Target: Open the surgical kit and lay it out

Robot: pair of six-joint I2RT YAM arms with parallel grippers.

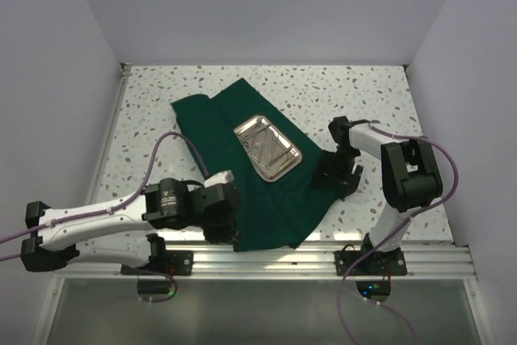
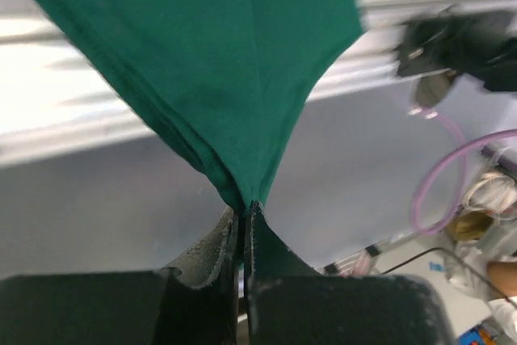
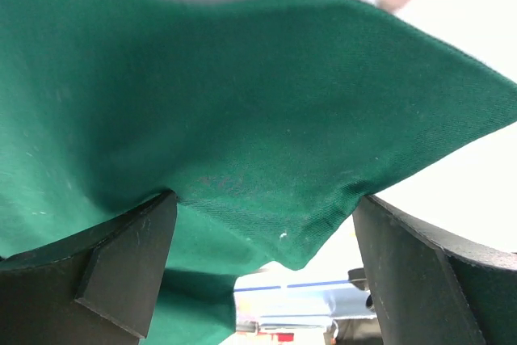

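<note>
Clenched tight, my left claw (image 2: 245, 209) grips a corner of the green cloth (image 2: 234, 62) — the two jaws meet on the fabric with no gap, and the cloth runs away from them in a stretched fan. Seen from above, this claw sits at about 7 o'clock from the steel tray (image 1: 268, 148), at the near left corner of the cloth, close to the rail (image 1: 283, 258) along the near edge of the counter (image 1: 161, 119). My right claw (image 3: 262, 232) is released: its fingers (image 3: 121, 272) stand wide apart, and the edge of the cloth hangs between them without being squeezed. It is at about 4 o'clock from the tray.

The kit is only partly open, I judge. The cloth lies spread in the middle of the counter and the tray rests on it near the centre. Some thin silver instruments (image 1: 271, 151) seem to lie inside the tray, but I cannot tell which ones.

Several things can go wrong from here. The tray stands on the same cloth that I hold, so a strong or fast pull toward 7 o'clock could drag it, tilt it, or shake the instruments out. My left grip is only on a small tip of the corner — it may slip free under tension. If two layers are pinched together, the fold will not open. If the right claw closes now, it may catch the wrong layer.
</note>
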